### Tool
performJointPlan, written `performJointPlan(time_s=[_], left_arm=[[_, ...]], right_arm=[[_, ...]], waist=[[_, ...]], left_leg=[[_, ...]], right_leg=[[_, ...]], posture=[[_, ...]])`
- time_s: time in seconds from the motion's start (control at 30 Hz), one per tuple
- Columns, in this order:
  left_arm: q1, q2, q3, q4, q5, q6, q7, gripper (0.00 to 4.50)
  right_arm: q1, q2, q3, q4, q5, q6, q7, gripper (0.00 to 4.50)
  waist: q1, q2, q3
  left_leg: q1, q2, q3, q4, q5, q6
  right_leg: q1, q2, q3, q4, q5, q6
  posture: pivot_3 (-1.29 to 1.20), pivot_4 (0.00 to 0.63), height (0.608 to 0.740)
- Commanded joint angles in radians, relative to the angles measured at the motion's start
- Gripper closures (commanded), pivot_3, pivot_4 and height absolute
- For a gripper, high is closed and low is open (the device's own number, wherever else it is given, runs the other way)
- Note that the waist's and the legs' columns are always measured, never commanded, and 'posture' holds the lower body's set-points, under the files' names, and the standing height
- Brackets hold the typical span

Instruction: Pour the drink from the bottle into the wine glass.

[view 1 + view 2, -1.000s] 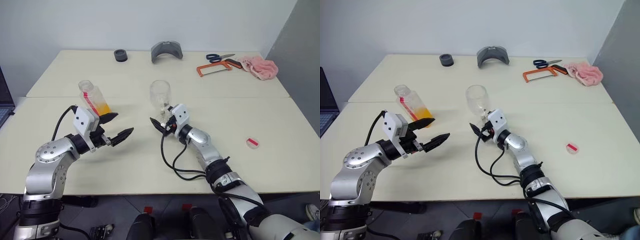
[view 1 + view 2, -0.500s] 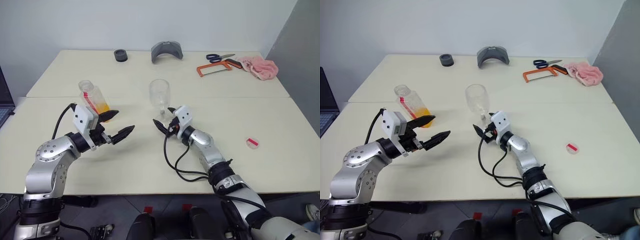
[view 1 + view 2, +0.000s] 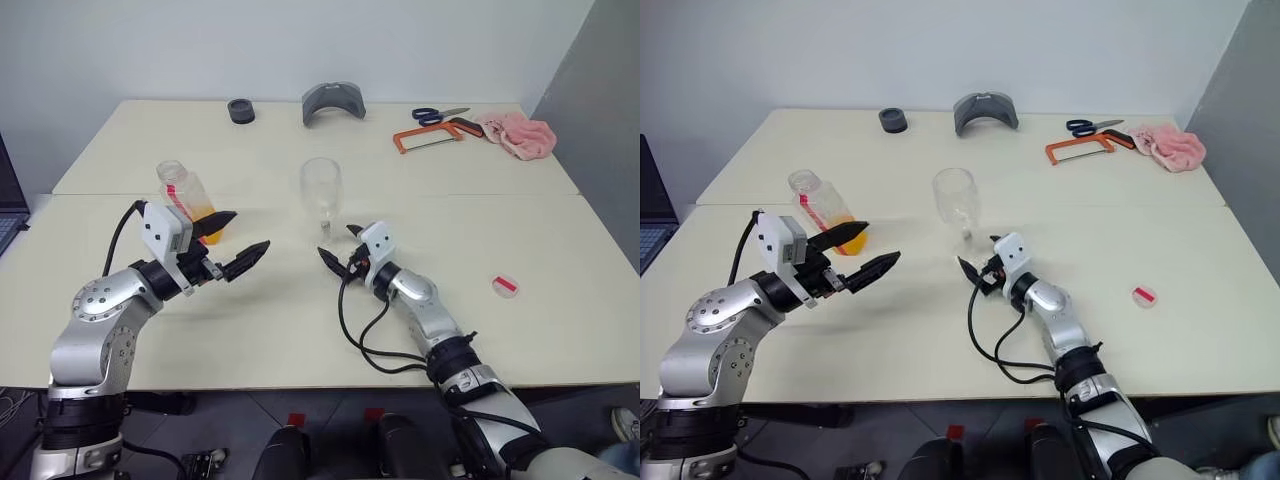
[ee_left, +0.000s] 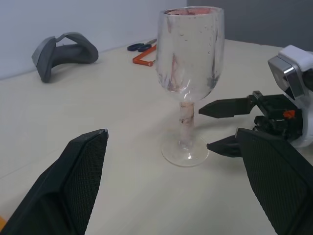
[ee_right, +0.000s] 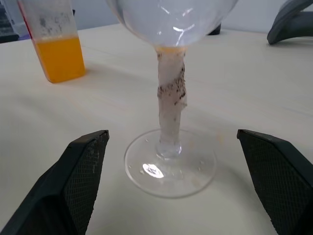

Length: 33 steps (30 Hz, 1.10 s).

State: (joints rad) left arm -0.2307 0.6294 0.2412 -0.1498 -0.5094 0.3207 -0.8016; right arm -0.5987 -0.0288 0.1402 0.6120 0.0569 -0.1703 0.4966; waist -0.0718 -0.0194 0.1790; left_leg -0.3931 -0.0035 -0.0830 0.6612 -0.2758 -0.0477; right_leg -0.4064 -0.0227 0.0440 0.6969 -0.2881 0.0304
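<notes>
While both claws stand empty, entries run by size.

Worktop [image 3: 300, 320], pale cream, two joined slabs: carries all below.

Left claw [image 3: 232, 245], black fingers spread apart, holding nothing: sits just in front of the bottle.

Right claw [image 3: 343, 246], fingers likewise apart, empty: just short of the glass foot.

Bottle [image 3: 186, 195], small clear plastic, no cap on it, red label stripe, orange-yellow drink [image 5: 59, 58] low inside: upright, left of the glass. Advice: close on its flat sides, lift before tilting (slowly).

Wine glass [image 3: 321, 196], clear, stemmed, upright mid-worktop, appears empty: steady the stem.

Both wrist views reveal dark specks on the stem; head views don't.
</notes>
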Motion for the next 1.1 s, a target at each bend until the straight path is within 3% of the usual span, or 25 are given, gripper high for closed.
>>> performJointPlan(time_s=[0.03,0.3,0.57,0.77,1.1], left_arm=[[-0.013,-0.007,0.026,-0.032,-0.016,-0.014,0.015,0.00],[0.058,-0.048,0.042,-0.030,0.001,-0.021,0.070,0.00],[0.139,-0.109,0.048,0.088,0.190,-0.173,0.257,0.00],[0.095,-0.111,0.082,0.148,0.186,-0.173,0.310,0.00],[-0.021,-0.072,0.105,0.250,0.203,-0.155,0.347,0.00]], right_arm=[[0.017,-0.025,-0.004,-0.089,-0.005,0.013,0.006,0.01],[0.182,-0.163,0.035,-0.417,0.031,0.163,0.137,0.01],[0.337,-0.322,0.041,-0.847,0.114,0.398,0.235,0.01],[0.343,-0.399,0.023,-1.064,0.224,0.587,0.262,0.01],[0.302,-0.396,0.005,-1.190,0.324,0.722,0.205,0.01]], waist=[[0.000,0.000,0.000],[0.009,0.000,0.000],[0.022,0.000,0.000],[0.026,-0.001,0.000],[0.030,-0.001,0.000]], left_leg=[[0.000,0.000,0.000,0.000,0.000,0.000],[0.000,0.000,0.000,0.000,0.000,0.000],[0.000,0.001,-0.001,0.001,0.000,0.000],[0.000,0.000,-0.001,0.001,0.000,0.000],[-0.001,0.000,-0.002,0.001,0.000,0.000]], right_leg=[[0.000,0.000,0.000,0.000,0.000,0.000],[0.000,0.000,0.000,0.000,0.000,0.000],[0.001,0.000,-0.001,-0.001,0.000,0.000],[0.002,0.000,-0.001,-0.002,0.000,0.000],[0.002,0.000,-0.002,-0.002,0.000,0.000]], posture=[[0.00,0.150,0.740],[0.00,0.150,0.740],[0.00,0.150,0.740],[0.00,0.150,0.740],[0.00,0.150,0.740]])
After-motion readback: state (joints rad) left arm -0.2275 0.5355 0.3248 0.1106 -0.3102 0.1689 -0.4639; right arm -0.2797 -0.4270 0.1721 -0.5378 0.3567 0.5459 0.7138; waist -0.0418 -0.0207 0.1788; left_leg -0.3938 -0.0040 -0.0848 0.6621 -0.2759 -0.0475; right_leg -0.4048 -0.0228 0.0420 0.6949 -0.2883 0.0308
